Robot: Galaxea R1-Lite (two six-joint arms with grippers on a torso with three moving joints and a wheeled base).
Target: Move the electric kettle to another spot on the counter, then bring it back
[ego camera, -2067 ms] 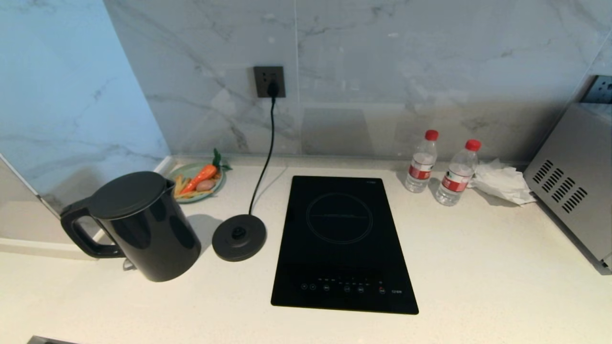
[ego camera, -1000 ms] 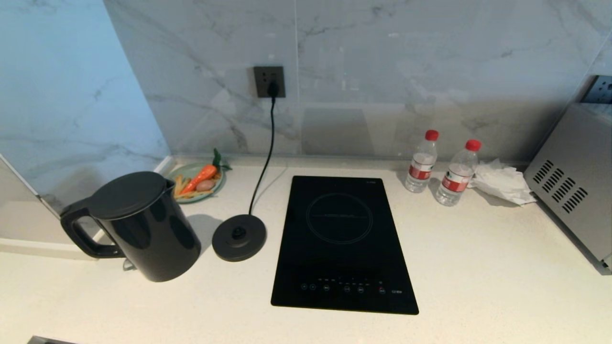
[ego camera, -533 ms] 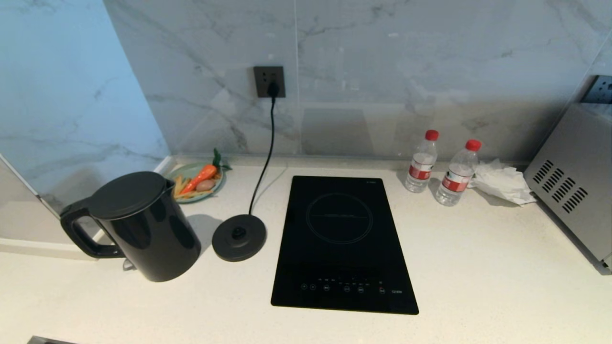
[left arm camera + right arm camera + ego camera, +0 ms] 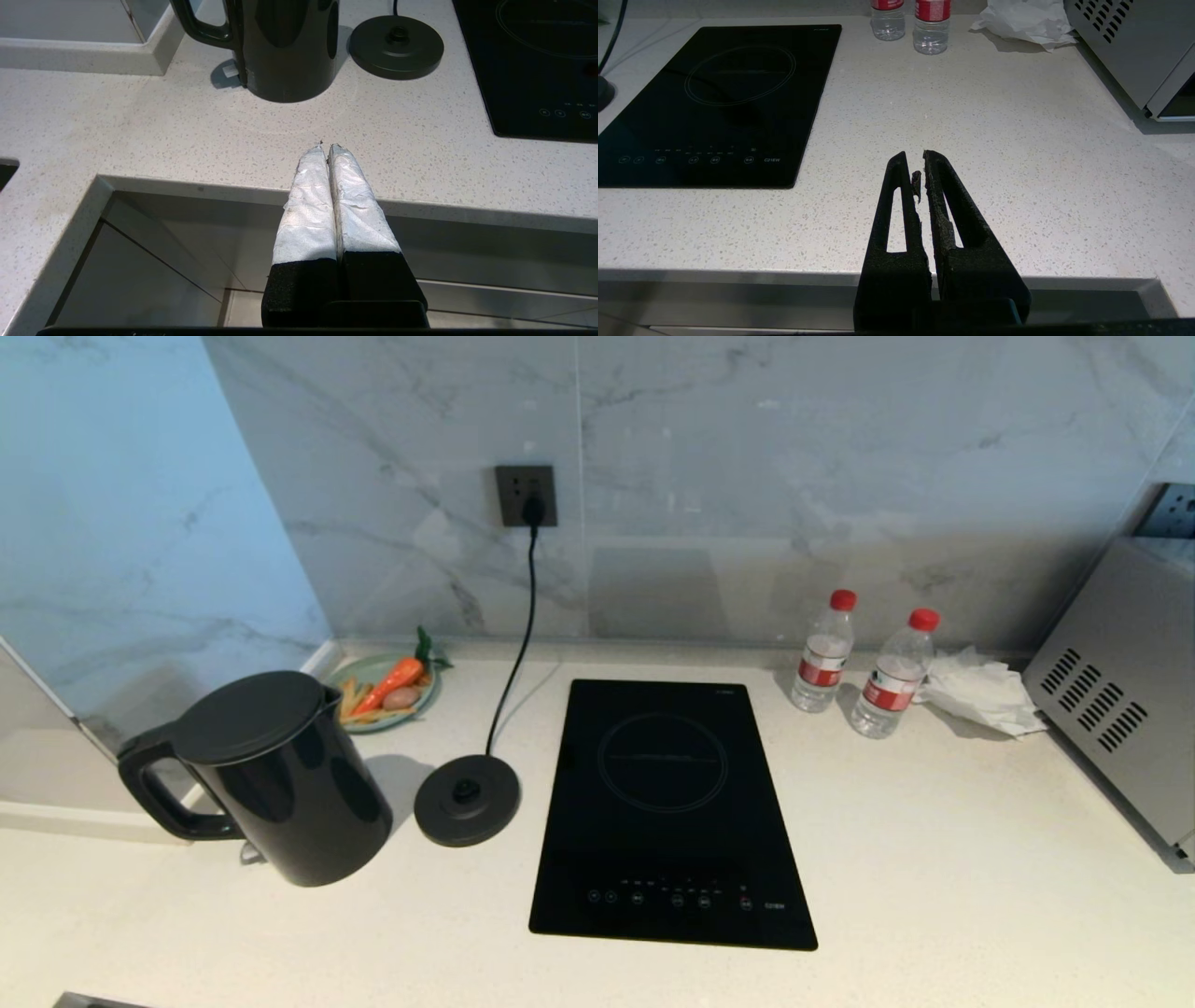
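Kettle [image 4: 280, 784] stands on the counter [image 4: 934, 877] beside its base [image 4: 467, 799], untouched. Likely heavy, rigid, with slippery glossy walls; the loop handle [image 4: 159, 793] offers the surest hold. Left gripper [image 4: 326, 148] and right gripper [image 4: 916, 161]: clenched, empty.

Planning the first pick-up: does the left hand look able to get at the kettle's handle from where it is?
Probably yes. The left hand, shut, hangs at the counter edge, with bare worktop between it and the electric kettle. The handle faces away from the base disc, unobstructed.

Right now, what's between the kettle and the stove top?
The kettle's round black base, with its cord going up to the wall socket, sits between the kettle and the stove top, seen from the head view.
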